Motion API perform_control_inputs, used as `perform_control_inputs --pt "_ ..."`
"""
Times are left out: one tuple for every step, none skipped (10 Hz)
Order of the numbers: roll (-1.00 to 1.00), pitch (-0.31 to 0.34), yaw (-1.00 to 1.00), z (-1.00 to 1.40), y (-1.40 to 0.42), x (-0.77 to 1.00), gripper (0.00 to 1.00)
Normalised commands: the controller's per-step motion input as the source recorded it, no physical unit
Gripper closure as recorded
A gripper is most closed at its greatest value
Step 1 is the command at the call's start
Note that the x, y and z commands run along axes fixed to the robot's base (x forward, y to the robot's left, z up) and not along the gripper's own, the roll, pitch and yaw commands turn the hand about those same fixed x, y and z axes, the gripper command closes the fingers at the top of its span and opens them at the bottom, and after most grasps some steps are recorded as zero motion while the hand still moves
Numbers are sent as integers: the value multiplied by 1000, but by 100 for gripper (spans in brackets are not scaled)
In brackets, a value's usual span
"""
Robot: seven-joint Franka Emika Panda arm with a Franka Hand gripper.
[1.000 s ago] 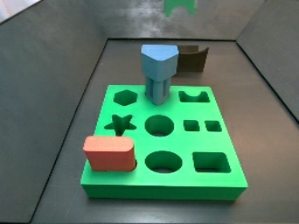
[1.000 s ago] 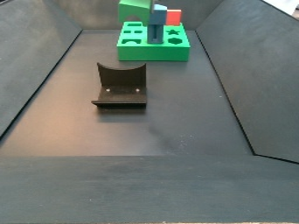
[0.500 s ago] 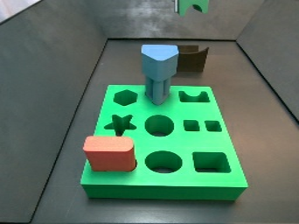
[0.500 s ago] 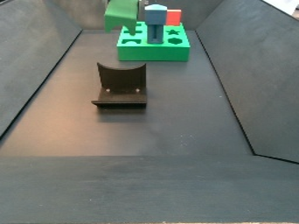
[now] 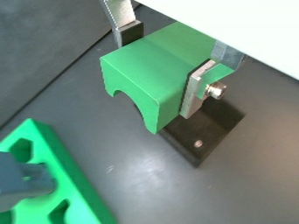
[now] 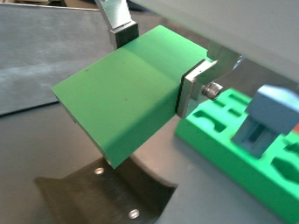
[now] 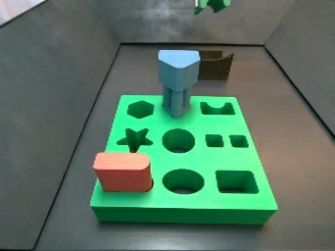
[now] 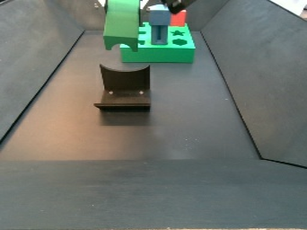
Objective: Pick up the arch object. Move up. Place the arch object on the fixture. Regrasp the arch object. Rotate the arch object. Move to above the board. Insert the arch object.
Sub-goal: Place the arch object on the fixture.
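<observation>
The arch object [image 5: 146, 74] is a green block with an arch cut underneath, and my gripper [image 5: 160, 57] is shut on it, one silver finger [image 5: 201, 86] on each side. In both wrist views it hangs in the air, with the dark fixture [image 5: 201, 138] on the floor below it. A side view shows the arch object [image 8: 120, 25] above and just behind the fixture [image 8: 122, 88], apart from it. The bright green board [image 7: 183, 157] lies further off. In a side view only the arch object's lower tip [image 7: 210, 5] shows at the picture's upper edge.
A blue-grey peg [image 7: 177, 78] stands upright in the board, and a red rounded block [image 7: 121, 172] sits at one corner of it. Dark sloping walls [image 8: 42, 81] enclose the floor on both sides.
The held arch object has travelled away from the board toward the fixture, and now shows larger and lower in a side view. Board, peg and red block have not moved.
</observation>
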Motion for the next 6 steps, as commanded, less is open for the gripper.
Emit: perform_control_inputs --pt "-1000 181 -163 -19 55 87 100" --pt "-777 135 -178 -16 59 82 100" --pt "-661 112 -177 -17 53 85 100" --pt "-483 85 -167 -22 52 86 100" --pt "-284 51 -147 -11 37 80 100" --pt "-213 22 -133 -6 29 70 100"
